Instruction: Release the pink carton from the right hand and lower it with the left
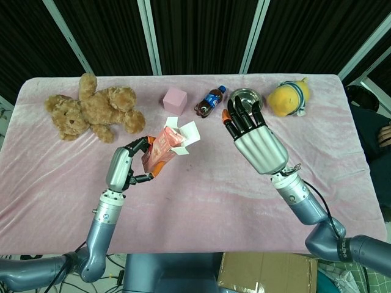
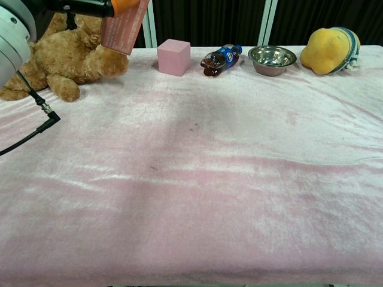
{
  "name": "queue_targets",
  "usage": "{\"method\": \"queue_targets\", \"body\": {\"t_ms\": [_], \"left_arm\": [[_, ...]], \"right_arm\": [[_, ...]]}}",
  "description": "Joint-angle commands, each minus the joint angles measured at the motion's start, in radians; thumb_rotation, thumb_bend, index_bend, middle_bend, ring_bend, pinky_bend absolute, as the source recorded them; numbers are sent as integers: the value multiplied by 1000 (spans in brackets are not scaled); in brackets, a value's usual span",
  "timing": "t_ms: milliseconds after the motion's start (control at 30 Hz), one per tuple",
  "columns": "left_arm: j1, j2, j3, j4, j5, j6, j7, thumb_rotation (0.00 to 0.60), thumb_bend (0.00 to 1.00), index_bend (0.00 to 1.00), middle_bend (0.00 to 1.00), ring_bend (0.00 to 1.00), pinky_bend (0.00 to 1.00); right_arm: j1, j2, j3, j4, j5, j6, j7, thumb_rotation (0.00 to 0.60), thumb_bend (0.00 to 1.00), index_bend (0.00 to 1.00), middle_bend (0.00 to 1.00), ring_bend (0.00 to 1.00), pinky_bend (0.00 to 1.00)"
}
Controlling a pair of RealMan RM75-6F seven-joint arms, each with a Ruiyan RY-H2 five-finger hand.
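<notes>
Nearest the robot, above the pink velvet tablecloth point(image 1: 201, 201): left hand point(image 1: 122, 168) raised off the surface, fingers point(image 1: 139, 145) curled around the lower end of the pink carton point(image 1: 164, 145). Carton held tilted, white flaps open at its upper end, leaning up and away from the left hand toward the far side. In the chest view, only the carton's lower corner point(image 2: 122, 27) visible at the top left, under an orange fingertip, clear of the cloth.

Across from it, well apart from the carton: right hand point(image 1: 256, 143) empty, palm down, fingers point(image 1: 241, 119) straight and spread, tips pointing toward the far edge. No contact between right hand and carton.

Beyond the left hand, to its left: brown teddy bear point(image 1: 95, 110) lying on its back. Beyond the carton's open flaps: pink cube point(image 1: 175, 100) standing on the cloth. Just beyond the right hand's fingertips: small cola bottle point(image 1: 211, 101) lying on its side, and steel bowl point(image 1: 245, 99) partly covered by those fingertips in the head view; in the chest view the bowl point(image 2: 272, 60) standing apart and upright. Farther right of the right hand: yellow plush toy point(image 1: 287, 97) with a striped band, near the far corner.

Behind the table: dark curtain panels point(image 1: 195, 36) divided by pale frames.
</notes>
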State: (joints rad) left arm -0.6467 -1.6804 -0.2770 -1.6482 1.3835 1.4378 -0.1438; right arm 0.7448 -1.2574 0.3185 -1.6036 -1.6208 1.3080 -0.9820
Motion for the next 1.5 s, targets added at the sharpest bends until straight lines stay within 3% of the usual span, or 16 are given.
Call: {"method": "queue_targets", "body": {"t_ms": [33,533,667,900,1233,1333,1400,1500], "left_arm": [[5,0,0,8,13,1,-11,600,445,518,516,477,608],[3,24,4,-4,13,-55,35,600,434,484,484,445,580],[0,103,48,-1,-65,-165,207,600,430,484,484,445,579],[9,187,101,-17,-160,-260,373,600,423,470,463,419,543],[30,221,166,27,-227,-334,447,600,388,439,424,369,495],[41,225,184,40,-238,-342,456,600,329,393,367,304,432],[45,229,187,36,-247,-341,472,600,232,288,231,191,298],[50,236,188,22,-269,-338,500,600,181,162,96,99,190]], "right_arm": [[-4,7,-4,2,3,0,0,600,275,199,152,103,307],[-12,13,-17,2,10,0,0,600,275,199,152,104,308],[-25,18,-22,1,23,5,6,600,275,199,152,104,308],[-45,14,-28,3,51,14,15,600,275,198,152,104,308],[-91,7,-57,2,75,43,42,600,276,199,151,104,308],[-112,6,-71,-1,86,52,45,600,275,198,152,103,308],[-121,6,-77,-2,86,58,47,600,275,198,152,103,309],[-133,4,-85,-2,93,64,53,600,276,199,152,104,309]]}}
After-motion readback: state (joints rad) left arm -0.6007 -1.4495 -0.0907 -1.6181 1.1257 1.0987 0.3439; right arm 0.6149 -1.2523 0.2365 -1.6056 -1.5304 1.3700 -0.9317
